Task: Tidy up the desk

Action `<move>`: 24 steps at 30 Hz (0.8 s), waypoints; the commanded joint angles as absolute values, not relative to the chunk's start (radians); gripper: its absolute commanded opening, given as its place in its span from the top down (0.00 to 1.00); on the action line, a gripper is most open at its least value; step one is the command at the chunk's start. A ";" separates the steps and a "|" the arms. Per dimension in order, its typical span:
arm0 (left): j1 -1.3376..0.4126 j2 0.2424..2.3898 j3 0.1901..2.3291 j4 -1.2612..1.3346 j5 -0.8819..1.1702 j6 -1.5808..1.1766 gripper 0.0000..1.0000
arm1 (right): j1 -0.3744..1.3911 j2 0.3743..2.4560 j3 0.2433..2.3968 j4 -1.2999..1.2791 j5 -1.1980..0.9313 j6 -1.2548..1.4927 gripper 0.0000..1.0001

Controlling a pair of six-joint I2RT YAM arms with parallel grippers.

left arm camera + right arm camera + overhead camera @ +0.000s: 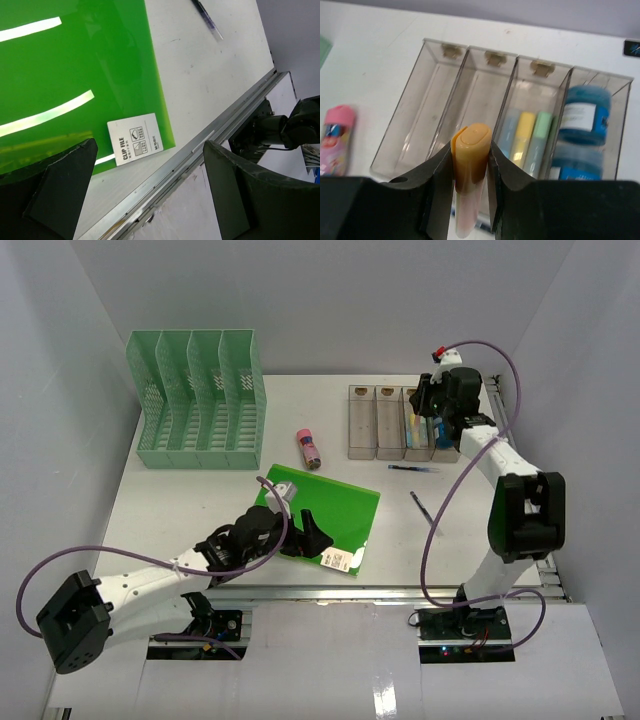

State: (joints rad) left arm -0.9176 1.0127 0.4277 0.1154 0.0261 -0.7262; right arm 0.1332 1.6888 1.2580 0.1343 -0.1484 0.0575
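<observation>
The large flat white desk (pixel 190 505) spreads beneath both arms, boxed in by pale grey walls. Toward six o'clock the left gripper (pixel 308 532) gapes wide, holding nothing, over the near corner of a glossy green plastic clip-file folder (pixel 335 505). At one o'clock the right gripper (pixel 471 165) pinches an orange-capped marker pen (pixel 471 145) above the clear four-compartment plastic tray (pixel 412 115). A mint-green slotted file rack (pixel 200 400) sits at ten o'clock.
</observation>
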 commanded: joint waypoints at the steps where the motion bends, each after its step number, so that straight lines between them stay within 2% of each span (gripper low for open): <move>1: -0.914 0.896 0.407 0.029 -0.033 -0.729 0.02 | 0.114 1.841 1.430 0.156 -0.036 0.005 0.88; 3: -0.914 0.871 0.390 0.021 -0.042 -0.731 0.02 | 0.108 1.883 1.450 0.155 -0.035 -0.013 0.83; 9: -0.914 0.817 0.365 0.027 -0.040 -0.761 0.02 | 0.106 1.977 1.497 0.139 -0.037 -0.042 0.54; 11: -0.913 0.809 0.367 0.018 -0.034 -0.770 0.02 | 0.103 1.994 1.503 0.133 -0.033 -0.051 0.40; 14: -0.913 0.789 0.375 0.002 -0.034 -0.775 0.02 | 0.090 1.973 1.496 0.107 -0.070 -0.058 0.24; 17: -0.914 0.773 0.380 -0.036 -0.035 -0.785 0.02 | 0.060 1.905 1.483 0.047 -0.199 -0.099 0.15; 19: -0.914 0.762 0.380 -0.042 -0.033 -0.796 0.02 | 0.046 1.837 1.475 -0.061 -0.358 -0.201 0.09; 22: -0.913 0.750 0.383 -0.051 -0.027 -0.802 0.02 | 0.032 1.708 1.427 -0.268 -0.603 -0.418 0.08; 24: -0.914 0.747 0.388 -0.063 -0.025 -0.808 0.02 | 0.032 1.603 1.355 -0.407 -0.684 -0.537 0.08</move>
State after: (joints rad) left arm -0.9176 0.7717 0.3744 -0.0294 -0.0254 -0.7886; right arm 0.0429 1.8658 1.4446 -0.0875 -0.3319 -0.2060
